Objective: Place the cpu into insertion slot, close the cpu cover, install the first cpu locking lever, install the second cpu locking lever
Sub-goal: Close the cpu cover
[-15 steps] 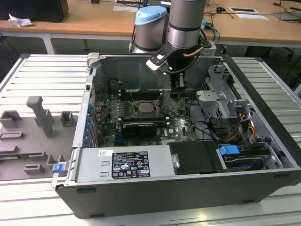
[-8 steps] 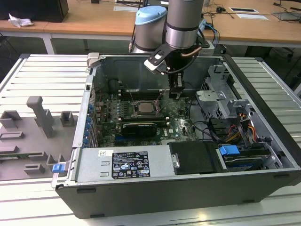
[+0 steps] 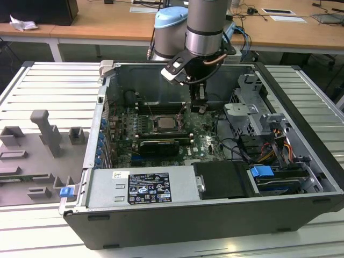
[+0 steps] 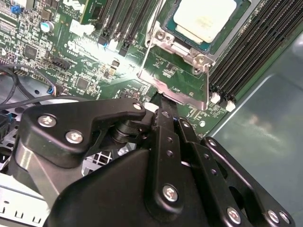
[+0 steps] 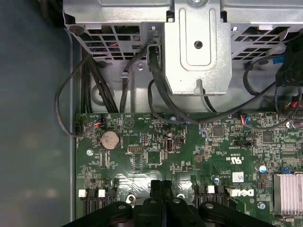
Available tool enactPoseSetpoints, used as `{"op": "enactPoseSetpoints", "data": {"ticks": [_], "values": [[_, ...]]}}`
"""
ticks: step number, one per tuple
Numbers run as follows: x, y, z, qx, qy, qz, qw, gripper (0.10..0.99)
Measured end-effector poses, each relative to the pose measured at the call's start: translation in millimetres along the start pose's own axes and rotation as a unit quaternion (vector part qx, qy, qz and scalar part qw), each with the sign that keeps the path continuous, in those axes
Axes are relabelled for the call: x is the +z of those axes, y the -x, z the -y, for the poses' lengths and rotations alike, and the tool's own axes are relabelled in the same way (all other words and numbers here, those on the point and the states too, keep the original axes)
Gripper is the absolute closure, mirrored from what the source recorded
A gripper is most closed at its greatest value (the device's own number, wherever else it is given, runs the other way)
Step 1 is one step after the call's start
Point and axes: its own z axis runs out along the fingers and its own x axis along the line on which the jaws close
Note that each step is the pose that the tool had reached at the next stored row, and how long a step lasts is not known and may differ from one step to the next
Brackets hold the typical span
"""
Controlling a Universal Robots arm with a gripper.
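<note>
Grey fixtures (image 3: 47, 134): out on the ribbed table (image 3: 54, 80), well off to the exterior view's left of the insertion slot (image 4: 164, 34).
Case (image 3: 215, 223): lying open, and the insertion slot sits inside on the green board.
Cpu (image 4: 204, 18): down flat in the insertion slot, pale top facing up.
Cpu cover (image 4: 182, 96): lifted off the insertion slot and tilted up at the slot's edge. Green board shows through its cut-out.
Gripper (image 4: 161, 101): just to the exterior view's right of the insertion slot, low over the board. Its fingers are clenched together, tips right at the cover's raised edge. I cannot tell whether they pinch it.
Drive cage (image 3: 252, 110): further to the exterior view's right of the insertion slot.
</note>
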Motion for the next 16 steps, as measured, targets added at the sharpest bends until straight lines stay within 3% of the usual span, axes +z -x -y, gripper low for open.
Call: {"op": "enactPoseSetpoints", "data": {"ticks": [16], "values": [[0.4,0.0,4.7,0.000,0.0000,-0.0007,1.0000,0.980]]}}
